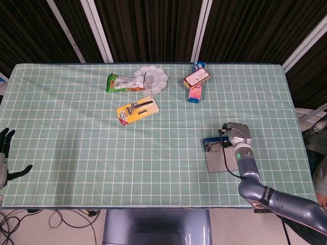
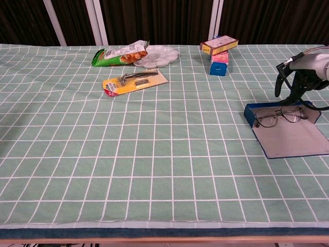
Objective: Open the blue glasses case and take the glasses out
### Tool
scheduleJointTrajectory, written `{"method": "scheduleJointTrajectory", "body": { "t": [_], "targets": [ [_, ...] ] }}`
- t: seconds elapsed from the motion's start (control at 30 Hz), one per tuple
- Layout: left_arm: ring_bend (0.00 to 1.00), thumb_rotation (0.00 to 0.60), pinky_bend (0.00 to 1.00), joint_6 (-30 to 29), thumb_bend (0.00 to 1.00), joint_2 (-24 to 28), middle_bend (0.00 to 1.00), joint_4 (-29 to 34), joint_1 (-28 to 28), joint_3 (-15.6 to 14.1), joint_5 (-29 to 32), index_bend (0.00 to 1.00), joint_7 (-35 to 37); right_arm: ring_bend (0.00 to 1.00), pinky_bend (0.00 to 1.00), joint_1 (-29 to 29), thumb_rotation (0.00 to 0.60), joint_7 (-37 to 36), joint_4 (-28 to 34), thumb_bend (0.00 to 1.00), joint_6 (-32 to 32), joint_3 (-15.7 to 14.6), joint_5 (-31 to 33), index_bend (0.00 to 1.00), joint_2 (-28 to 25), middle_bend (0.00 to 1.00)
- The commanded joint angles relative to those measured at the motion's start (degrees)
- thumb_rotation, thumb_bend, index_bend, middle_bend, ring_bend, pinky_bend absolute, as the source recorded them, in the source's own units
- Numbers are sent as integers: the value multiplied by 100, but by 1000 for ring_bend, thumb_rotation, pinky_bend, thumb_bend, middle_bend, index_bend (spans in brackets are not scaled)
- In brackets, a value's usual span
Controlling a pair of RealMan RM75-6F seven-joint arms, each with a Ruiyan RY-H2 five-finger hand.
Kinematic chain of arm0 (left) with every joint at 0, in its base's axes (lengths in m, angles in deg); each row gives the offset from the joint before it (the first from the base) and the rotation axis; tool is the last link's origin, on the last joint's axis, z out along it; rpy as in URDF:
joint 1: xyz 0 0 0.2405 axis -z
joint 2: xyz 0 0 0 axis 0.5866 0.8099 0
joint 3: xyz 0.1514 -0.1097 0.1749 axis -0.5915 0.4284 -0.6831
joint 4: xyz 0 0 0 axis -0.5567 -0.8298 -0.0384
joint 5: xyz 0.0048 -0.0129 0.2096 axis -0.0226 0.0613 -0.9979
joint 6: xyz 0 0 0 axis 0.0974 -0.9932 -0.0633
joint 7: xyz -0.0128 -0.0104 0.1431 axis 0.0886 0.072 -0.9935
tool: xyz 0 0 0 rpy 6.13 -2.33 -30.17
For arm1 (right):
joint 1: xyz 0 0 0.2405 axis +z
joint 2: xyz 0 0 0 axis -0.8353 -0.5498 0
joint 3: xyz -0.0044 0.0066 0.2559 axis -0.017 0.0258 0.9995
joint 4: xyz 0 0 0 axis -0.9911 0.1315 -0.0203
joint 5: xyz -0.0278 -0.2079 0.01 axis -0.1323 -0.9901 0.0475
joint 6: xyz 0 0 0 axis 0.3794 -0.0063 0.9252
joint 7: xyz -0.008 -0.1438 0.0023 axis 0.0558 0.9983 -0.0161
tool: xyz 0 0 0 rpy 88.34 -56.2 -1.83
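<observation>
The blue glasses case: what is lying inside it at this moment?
The blue glasses case lies open with the glasses inside, at its far end. The right robot hand hovers above and covers the far right corner.

**Count of things on the table**

One open blue glasses case [image 2: 288, 139], one pair of glasses [image 2: 280, 116], one carded razor [image 1: 137, 110], one snack packet [image 1: 121, 82], one white paint palette [image 1: 152, 78], two small stacked boxes [image 1: 196, 81].
</observation>
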Motion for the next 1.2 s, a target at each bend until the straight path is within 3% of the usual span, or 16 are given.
{"method": "scheduleJointTrajectory", "body": {
  "t": [0.03, 1.2],
  "targets": [
    [0, 600, 0, 4, 21, 0, 0, 5, 2, 2, -1, 0, 1, 1000, 1000, 35, 600, -35, -50, 395, 12, -40, 59, 457, 30, 995],
    [0, 600, 0, 107, 21, 14, 0, 33, 25, 15, 44, 0, 16, 1000, 1000, 290, 600, -166, -481, 409, 26, -336, 402, 478, 295, 995]
  ]
}}
